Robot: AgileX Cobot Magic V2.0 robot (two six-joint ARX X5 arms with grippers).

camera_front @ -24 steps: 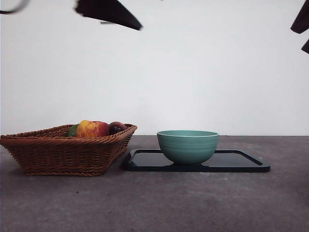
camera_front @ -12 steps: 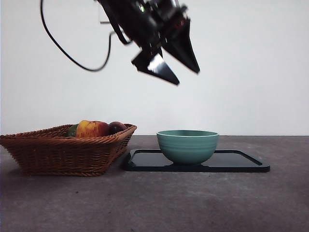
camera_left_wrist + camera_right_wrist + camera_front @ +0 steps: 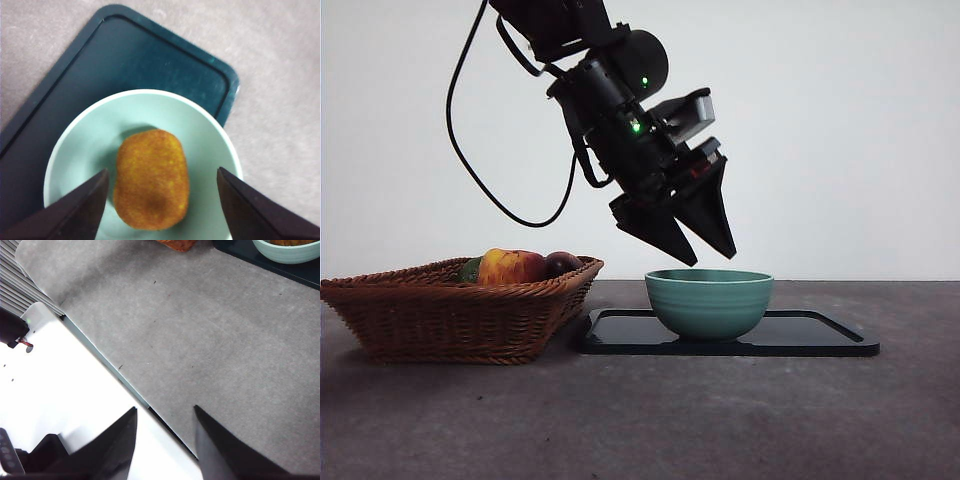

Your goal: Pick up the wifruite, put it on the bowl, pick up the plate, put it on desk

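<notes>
I see one bowl (image 3: 709,302), one black tray (image 3: 810,334) under it and one basket (image 3: 440,315). One orange-brown item (image 3: 151,179) lies inside the bowl. The basket holds an apple (image 3: 510,267) and a plum (image 3: 562,263). My left gripper (image 3: 702,250) hangs just above the bowl, jaws apart, grasping nothing. My right gripper (image 3: 164,432) is also spread, over the desk (image 3: 200,350).

A staged robot test setup, like a lab bench rather than a home. A plain white backdrop wall (image 3: 840,130) stands behind a grey felt-like table (image 3: 720,420). A cabled black robot arm (image 3: 620,110) with lit green indicator lights hangs over a few props: a wicker basket (image 3: 440,315), a dark tray (image 3: 810,335).
</notes>
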